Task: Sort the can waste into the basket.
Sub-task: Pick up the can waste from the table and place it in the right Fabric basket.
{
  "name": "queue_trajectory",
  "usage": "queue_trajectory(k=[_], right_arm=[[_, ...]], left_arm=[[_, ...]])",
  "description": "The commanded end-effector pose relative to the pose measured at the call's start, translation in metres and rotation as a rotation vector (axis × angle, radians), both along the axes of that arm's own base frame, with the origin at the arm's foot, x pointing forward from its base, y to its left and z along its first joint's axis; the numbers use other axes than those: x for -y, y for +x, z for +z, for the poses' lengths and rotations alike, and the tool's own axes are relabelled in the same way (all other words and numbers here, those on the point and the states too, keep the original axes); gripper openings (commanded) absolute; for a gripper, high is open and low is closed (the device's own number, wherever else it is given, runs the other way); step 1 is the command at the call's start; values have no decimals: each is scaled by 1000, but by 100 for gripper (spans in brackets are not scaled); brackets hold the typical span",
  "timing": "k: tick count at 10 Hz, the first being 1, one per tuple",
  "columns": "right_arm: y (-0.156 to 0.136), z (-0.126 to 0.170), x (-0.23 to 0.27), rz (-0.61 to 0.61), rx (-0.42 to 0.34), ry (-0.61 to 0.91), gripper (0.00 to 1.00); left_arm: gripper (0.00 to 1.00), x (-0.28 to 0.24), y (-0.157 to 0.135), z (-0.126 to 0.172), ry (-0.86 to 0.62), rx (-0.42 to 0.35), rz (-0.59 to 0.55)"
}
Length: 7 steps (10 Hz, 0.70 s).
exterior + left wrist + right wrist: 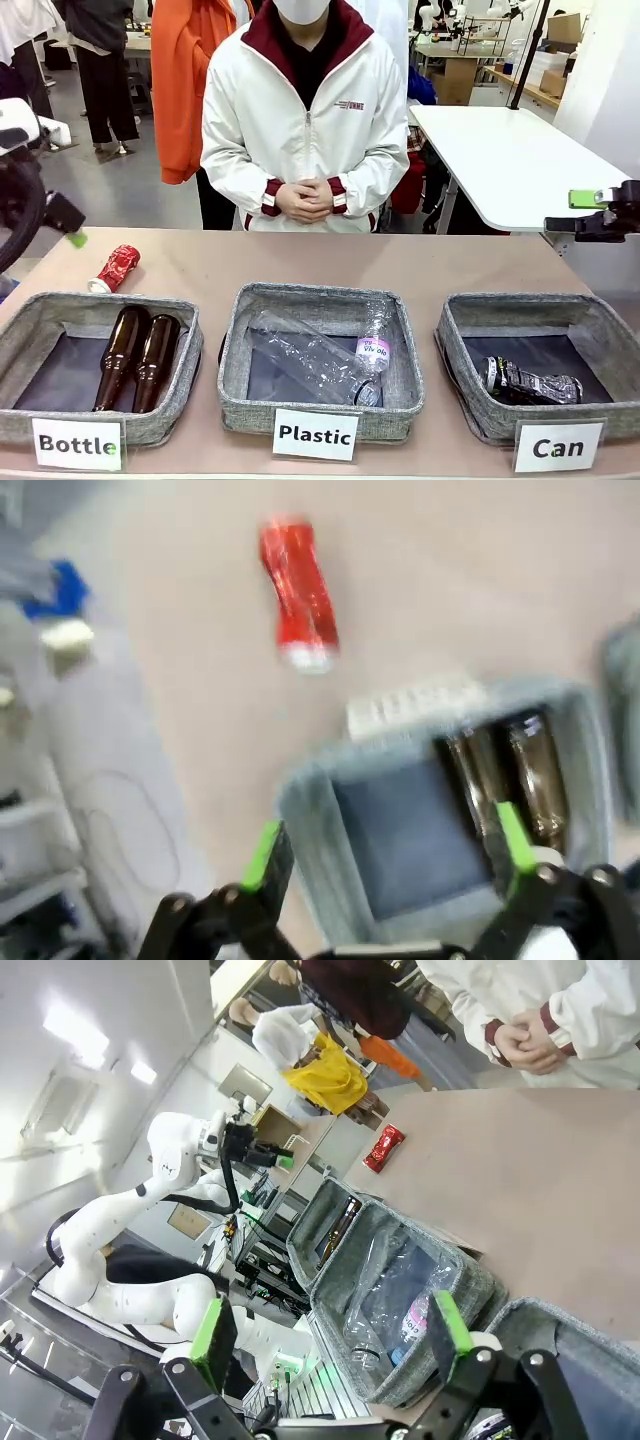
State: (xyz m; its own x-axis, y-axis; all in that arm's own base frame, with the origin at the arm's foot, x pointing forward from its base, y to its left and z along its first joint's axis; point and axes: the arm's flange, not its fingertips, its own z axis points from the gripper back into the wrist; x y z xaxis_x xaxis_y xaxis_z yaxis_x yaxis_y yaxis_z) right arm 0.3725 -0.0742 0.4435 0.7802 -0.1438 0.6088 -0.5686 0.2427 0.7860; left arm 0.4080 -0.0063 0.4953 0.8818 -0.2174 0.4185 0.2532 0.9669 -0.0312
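While the left claw point(390, 835) gapes wide and empty, the red can point(298, 595) lies on the table point(460, 560) well beyond it.

Seeing the red can point(117, 268) lying crushed on its side on the bare tabletop point(400, 265), way over at the left, white print showing, pale end pointing near-left. Sitting outside everything, well apart from the Can basket point(470, 325) at the right. Looking at that one: grey woven fabric, rectangular, dark floor, white card point(558, 447) reading "Can" leaning on its front. Holding the black can point(530, 382), crumpled, lying flat on the floor, silver top facing left.
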Motion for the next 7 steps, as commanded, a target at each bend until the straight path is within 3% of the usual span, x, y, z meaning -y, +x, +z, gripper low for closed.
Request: queue_trajectory(k=[1,3,4,5,7], right_arm=[[-1,1,2,13,14,-3,100],[-1,1,2,13,14,-3,100],[-1,1,2,13,14,-3,100],[-1,1,2,13,14,-3,100],[-1,1,2,13,14,-3,100]], left_arm=[[100,0,-8,-8,14,-123,-10],[100,0,-8,-8,14,-123,-10],[100,0,-3,-6,-1,-34,-17],[100,-7,13,-7,-22,-56,-5],[100,-10,70,-36,-44,-137,7]])
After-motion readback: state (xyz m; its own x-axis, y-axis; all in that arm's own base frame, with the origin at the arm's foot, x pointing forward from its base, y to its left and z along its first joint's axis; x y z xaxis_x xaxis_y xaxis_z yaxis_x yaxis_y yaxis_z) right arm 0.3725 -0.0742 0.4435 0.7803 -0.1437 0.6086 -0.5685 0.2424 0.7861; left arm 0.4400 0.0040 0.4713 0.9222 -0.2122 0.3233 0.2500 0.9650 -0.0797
